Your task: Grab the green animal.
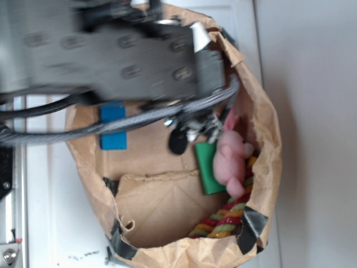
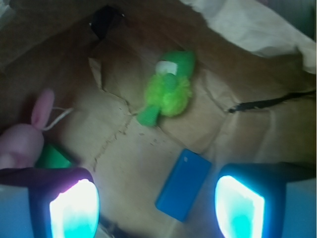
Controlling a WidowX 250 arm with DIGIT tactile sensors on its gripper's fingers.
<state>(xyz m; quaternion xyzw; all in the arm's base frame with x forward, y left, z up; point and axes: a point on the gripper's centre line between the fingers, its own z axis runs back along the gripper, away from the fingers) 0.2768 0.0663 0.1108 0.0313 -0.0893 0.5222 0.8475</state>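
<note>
Pink plush bunny [image 2: 22, 141]: at the far left of the wrist view, ear pointing up, just above the end effector's left pad; it is not the target.
Flat green rectangular block [image 2: 53, 157]: tucked against the bunny on its right side, partly hidden by the left pad.
End effector [image 2: 157, 206]: jaws spread wide with nothing between them, 2 glowing pads at the bottom corners of the wrist view; the blue block on the bag floor shows in the gap.
Small fuzzy lime-green plush animal [image 2: 168, 91]: lying on the creased floor of the brown paper bag [image 2: 247, 119], ahead of the end effector and a little right of the midline between the pads, well apart from both.
Long axis of the animal: tilted, running from the darker green tip at lower left up to the head end at upper right, so it lies slantwise to the line joining the 2 pads.
Flat blue rectangular block [image 2: 183, 184]: on the bag floor between the animal and the end effector, closer to the right pad, touching neither that I can see.
Exterior view: the arm [image 1: 111, 50] covers the upper part of the bag, and the green animal cannot be seen there.
Judgement: the reach looks like forward and down, past the blue block.
</note>
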